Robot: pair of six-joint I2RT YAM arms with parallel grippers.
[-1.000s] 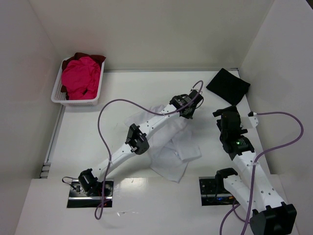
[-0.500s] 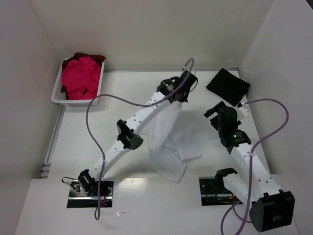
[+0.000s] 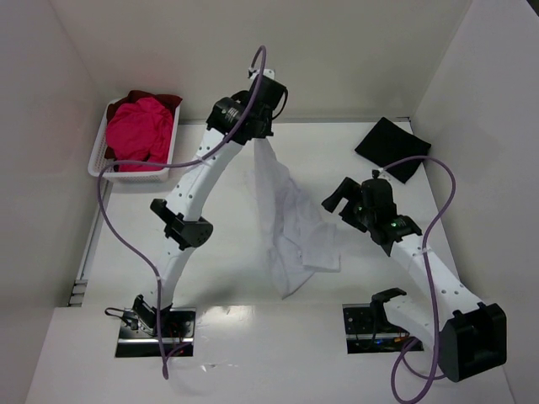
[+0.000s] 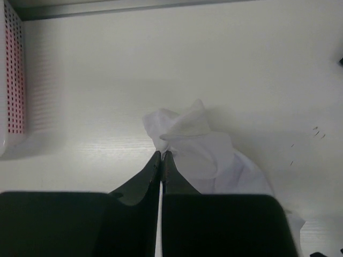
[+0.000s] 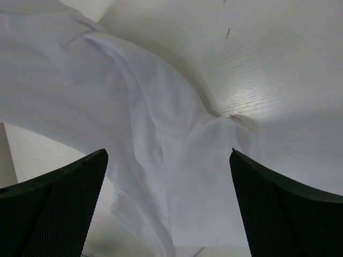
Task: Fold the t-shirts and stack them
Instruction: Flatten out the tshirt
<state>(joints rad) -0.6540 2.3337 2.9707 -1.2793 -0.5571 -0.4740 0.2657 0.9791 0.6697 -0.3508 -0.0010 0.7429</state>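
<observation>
The left arm reaches high toward the back of the worktop (image 3: 215, 227), and the left gripper (image 4: 162, 155) is closed tight on a pinch of the white t-shirt (image 3: 290, 219), its two fingers pressed together with the cloth bunched at their tips. From that hold the white t-shirt hangs in a long, crumpled drape running toward the near edge, and its lower folds appear to rest on the worktop. The right gripper (image 5: 167, 152) stands wide open and holds nothing; it hovers just beside the right edge of the drape, with white cloth spread beneath the gap between its fingers. The black t-shirt (image 3: 392, 147) lies flat and folded at the far right corner, close behind the right arm. At the far left sits a white slatted basket (image 3: 135, 175), which holds the bright pink t-shirt (image 3: 137, 135) in a heap, with the dark red t-shirt (image 3: 160, 99) showing behind it at the back rim.
</observation>
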